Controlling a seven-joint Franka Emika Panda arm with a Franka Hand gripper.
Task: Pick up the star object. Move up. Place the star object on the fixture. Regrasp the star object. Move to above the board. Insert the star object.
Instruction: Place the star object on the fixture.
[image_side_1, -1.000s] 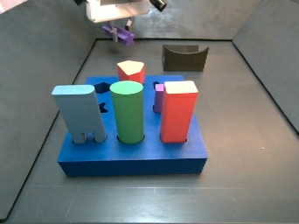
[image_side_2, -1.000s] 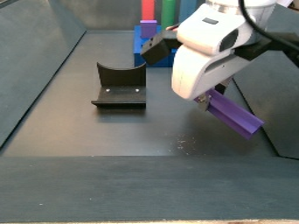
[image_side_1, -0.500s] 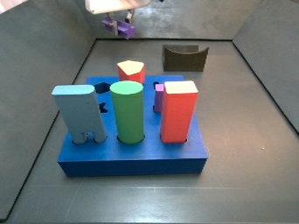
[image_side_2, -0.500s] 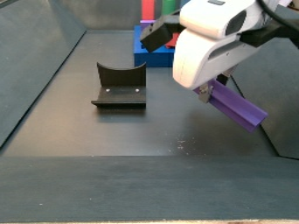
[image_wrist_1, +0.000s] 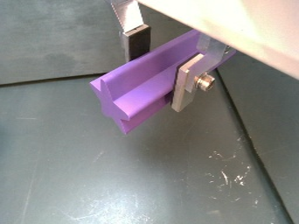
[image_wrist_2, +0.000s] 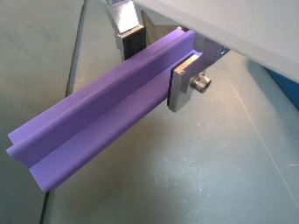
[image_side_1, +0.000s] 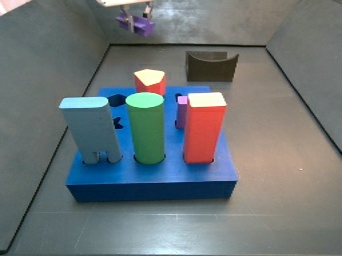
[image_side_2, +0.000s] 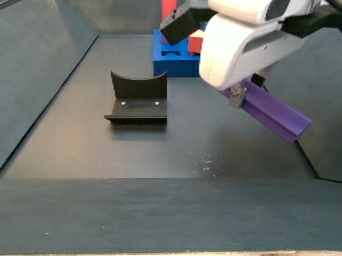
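— what's in your claw?
— my gripper (image_wrist_1: 162, 59) is pinching the star object (image_wrist_1: 146, 80), a smooth purple ridged bar, crosswise between flat silver fingers (image_wrist_1: 188, 80), high off the dark floor.
— and the rest?
— a side view shows the fixture (image_side_2: 135, 98), a dark notched block, below and beside me. the blue board (image_side_1: 154, 168) with its tall pegs shows whole only in a side view.

One slim purple star-section peg (image_side_2: 277, 113), one dark notched fixture (image_side_2: 135, 99), one blue board (image_side_1: 154, 165), one end effector (image_wrist_1: 163, 66).
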